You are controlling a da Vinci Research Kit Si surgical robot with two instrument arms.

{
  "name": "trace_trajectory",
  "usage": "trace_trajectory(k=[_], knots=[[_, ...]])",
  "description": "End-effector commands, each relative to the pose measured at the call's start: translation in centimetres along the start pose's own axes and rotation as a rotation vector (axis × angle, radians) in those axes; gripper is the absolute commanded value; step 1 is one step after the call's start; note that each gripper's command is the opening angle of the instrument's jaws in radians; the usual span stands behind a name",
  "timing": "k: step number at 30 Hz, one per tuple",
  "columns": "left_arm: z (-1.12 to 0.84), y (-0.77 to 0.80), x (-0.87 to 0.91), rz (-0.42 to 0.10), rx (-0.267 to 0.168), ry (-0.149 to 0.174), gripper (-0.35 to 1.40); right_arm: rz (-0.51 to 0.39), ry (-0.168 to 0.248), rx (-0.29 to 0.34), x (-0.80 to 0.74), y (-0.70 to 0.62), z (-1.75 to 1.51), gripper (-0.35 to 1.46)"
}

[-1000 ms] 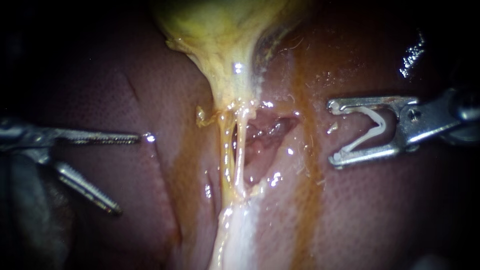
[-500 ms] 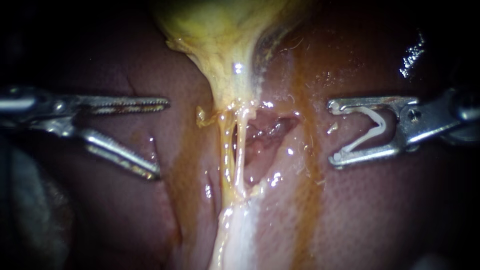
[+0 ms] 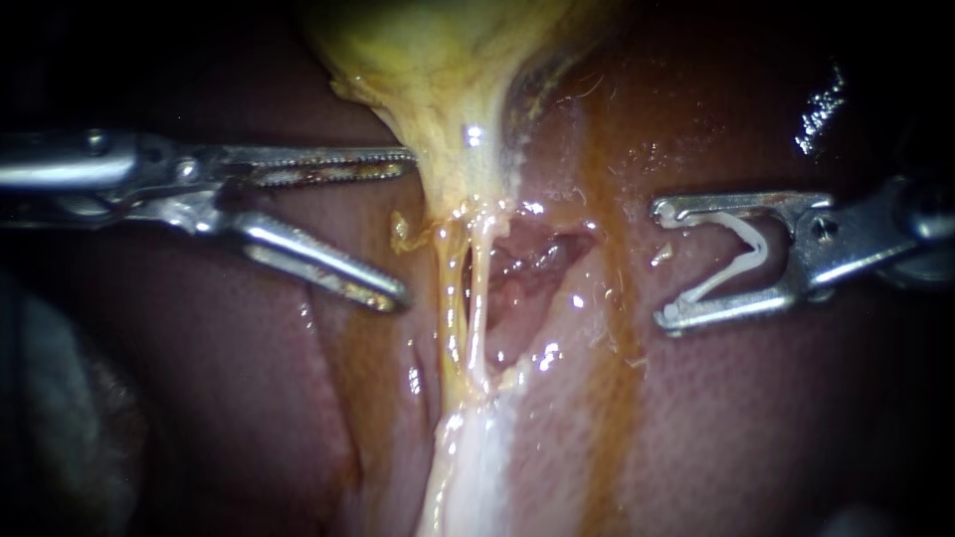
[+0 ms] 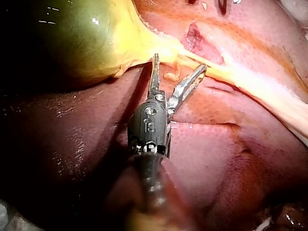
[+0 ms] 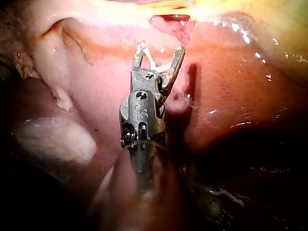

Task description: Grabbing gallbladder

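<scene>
The yellow gallbladder hangs from the top and narrows to a neck. My left instrument has its jaws open beside that neck. Its upper jaw tip touches the neck's left edge and its lower jaw lies over the liver. In the left wrist view the same jaws gape just short of where the green-yellow gallbladder tapers. My right instrument stays to the right, apart from the tissue, its jaws wide around a white clip. The right wrist view also shows this clip between those jaws.
Below the neck two thin pale tubes run down side by side into a whitish band. A raw reddish opening lies just right of them. Dark liver fills both sides.
My left instrument has moved right and upward across the liver, jaws still open, until its upper tip reached the gallbladder neck. The right instrument and the clip have not moved.
</scene>
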Motion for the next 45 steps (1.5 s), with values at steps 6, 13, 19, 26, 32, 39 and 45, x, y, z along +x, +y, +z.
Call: trace_trajectory(k=[6, 13, 19, 26, 32, 39, 45], knots=[[0.1, -0.1, -0.14, 0.006, 0.001, -0.001, 0.59, 0.0, 0.0, 0.0, 0.01, 0.0, 0.01, 0.5], [0.13, -0.18, -0.22, 0.004, 0.003, -0.001, 0.42, 0.0, 0.0, 0.0, 0.01, 0.0, 0.01, 0.5], [0.13, -0.16, -0.22, -0.02, 0.005, -0.001, 0.22, 0.0, 0.0, -0.001, 0.01, 0.0, 0.01, 0.5], [0.14, -0.14, -0.21, -0.045, 0.008, -0.001, 0.07, 0.0, 0.0, -0.001, 0.01, 0.0, 0.01, 0.5], [0.14, -0.14, -0.2, -0.057, 0.008, -0.001, -0.15, 0.0, 0.0, -0.001, 0.01, 0.0, 0.01, 0.5], [0.08, -0.09, -0.13, -0.062, 0.007, -0.001, -0.35, 0.0, 0.0, -0.001, 0.01, 0.0, 0.01, 0.5], [-0.02, -0.05, -0.06, -0.085, -0.01, 0.0, -0.35, 0.0, 0.0, -0.001, 0.01, 0.0, 0.01, 0.5]])
